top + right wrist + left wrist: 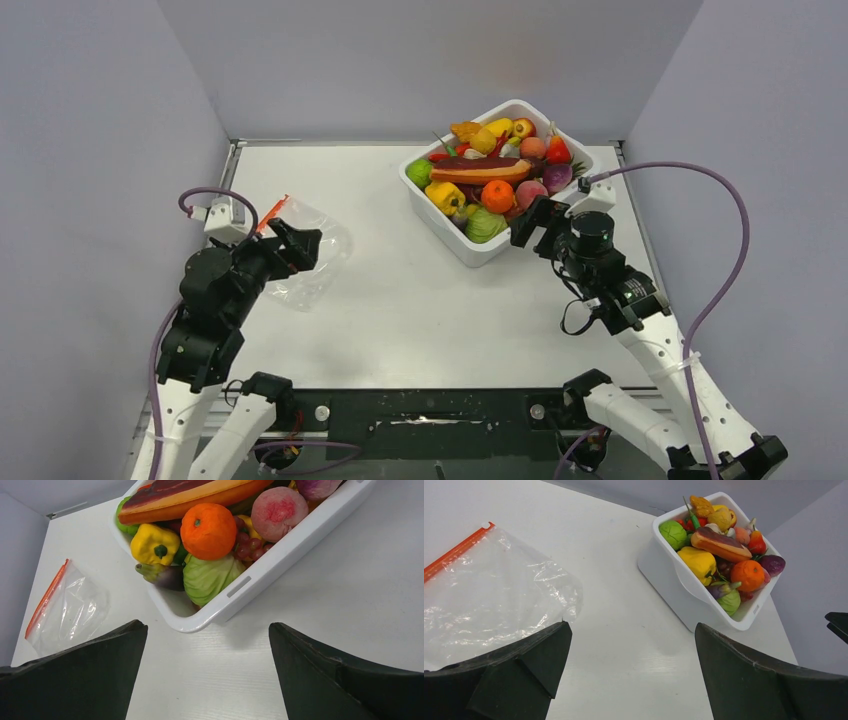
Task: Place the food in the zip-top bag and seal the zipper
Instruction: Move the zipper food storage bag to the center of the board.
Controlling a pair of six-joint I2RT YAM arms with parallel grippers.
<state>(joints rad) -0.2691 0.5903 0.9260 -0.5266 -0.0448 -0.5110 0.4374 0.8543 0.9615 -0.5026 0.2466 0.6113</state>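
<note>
At the table's (pixel 400 300) left side: zip-top bag (pixel 310 262) is lying flat and crinkled, showing nothing inside. The zipper (pixel 455 553) is running along its far-left edge. Cannot tell whether the mouth is pressed shut.
Toward the right rear: white tub (pixel 468 250) is sitting well apart from the bag and holding all the food (pixel 495 175) in view. On top are lying the long orange-red sausage shape (pixel 716 544), orange (pixel 208 530), yellow pepper (pixel 155 544), cabbage (pixel 207 577) and eggplant (pixel 162 576).
left gripper (pixel 297 243): hovering high above the table, fingers spread wide and gripping nothing. It is not touching the plastic.
right gripper (pixel 540 222): hanging just beside the tub's near wall and facing the cabbage and orange, fingers spread wide and carrying nothing.
Progress: by my reading nothing is counting as done yet, since no piece is sitting in the bag.
Remaining: opening or holding the bag mouth, picking pieces from the tub, loading them, then pressing the zipper closed along its length.
Writing: none is showing legibly. No brand or label is appearing on the bag, tub or food.
</note>
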